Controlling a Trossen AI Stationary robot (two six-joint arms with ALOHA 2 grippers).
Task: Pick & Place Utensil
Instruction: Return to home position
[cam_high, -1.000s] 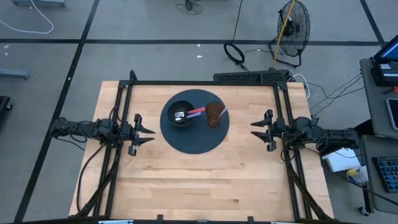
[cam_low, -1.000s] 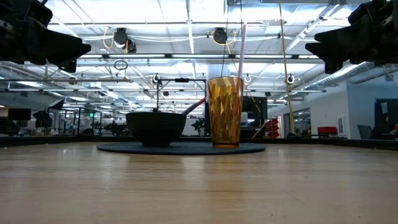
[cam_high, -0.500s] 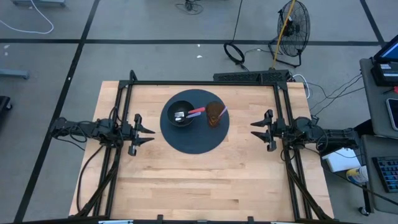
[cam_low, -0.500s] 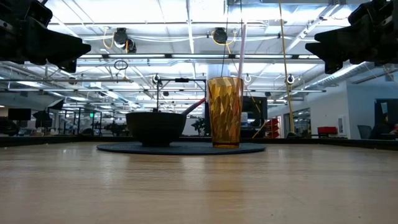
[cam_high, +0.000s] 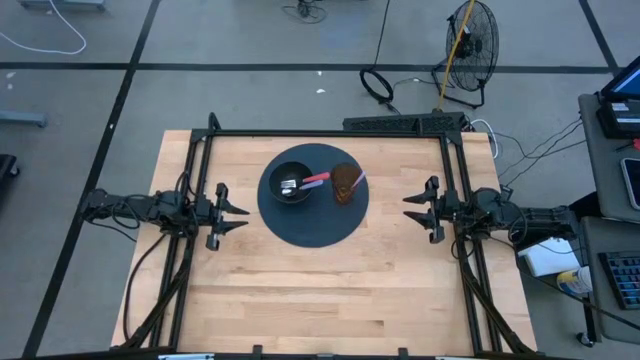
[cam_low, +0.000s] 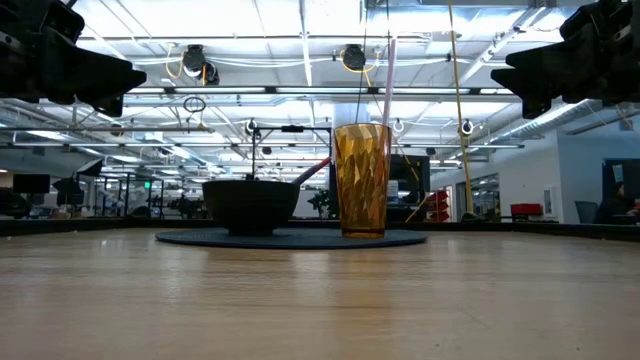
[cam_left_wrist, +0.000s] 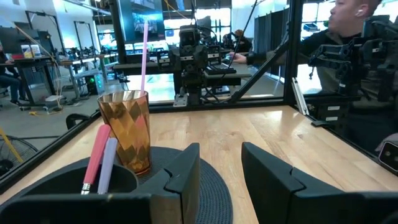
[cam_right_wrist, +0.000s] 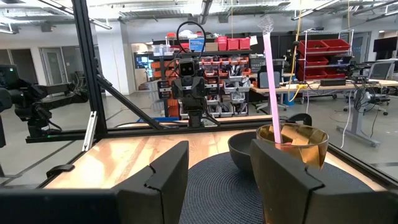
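1. Nothing has moved since the earlier frames. High view: the left gripper and right gripper sit at opposite side edges of the table. Bare wood lies between each and the rim of the placemat.
2. Low view: both grippers hang above the tabletop. Between them the glass, with the straw in it, stands beside the bowl.
3. Left wrist view: fingers spread and empty. The bowl is nearest, with utensil handles inside.
4. Right wrist view: fingers apart and empty, the glass nearest ahead.

Bright ceiling lights glare overhead, lighting the table evenly.
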